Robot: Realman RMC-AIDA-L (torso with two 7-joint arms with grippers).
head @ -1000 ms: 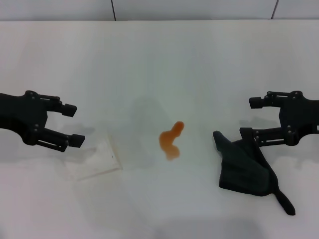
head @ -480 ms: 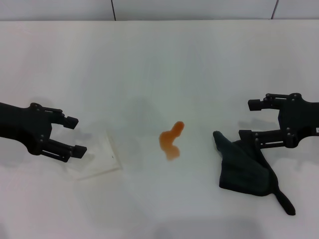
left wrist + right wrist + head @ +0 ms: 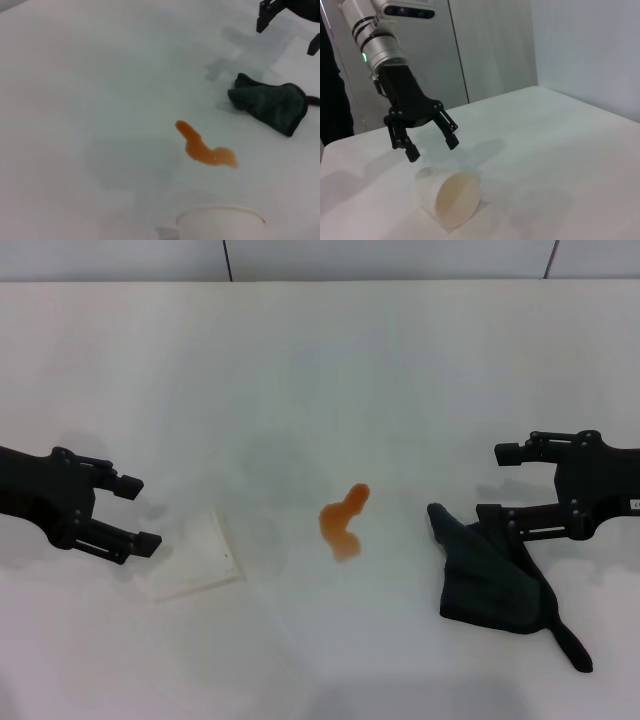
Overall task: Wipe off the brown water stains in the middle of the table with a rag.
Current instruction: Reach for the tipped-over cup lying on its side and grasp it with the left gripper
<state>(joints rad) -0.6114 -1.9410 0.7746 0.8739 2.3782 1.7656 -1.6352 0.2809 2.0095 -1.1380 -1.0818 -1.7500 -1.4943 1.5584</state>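
Note:
The brown water stain (image 3: 343, 522) is a wavy orange-brown blot in the middle of the white table (image 3: 320, 360); it also shows in the left wrist view (image 3: 205, 148). The dark rag (image 3: 495, 575) lies crumpled to its right with a pointed tail toward the front, and it also shows in the left wrist view (image 3: 272, 102). My right gripper (image 3: 497, 481) is open and empty, hovering just above the rag's far edge. My left gripper (image 3: 140, 513) is open and empty at the left, beside the cup; it also shows in the right wrist view (image 3: 432, 149).
A white paper cup (image 3: 190, 555) lies on its side left of the stain, just right of my left gripper; the right wrist view shows its open mouth (image 3: 447, 197). The table's far edge meets a grey wall.
My left gripper has drawn back to the left, away from the cup. My right gripper has edged slightly left over the rag. Stain, rag and cup have not moved.

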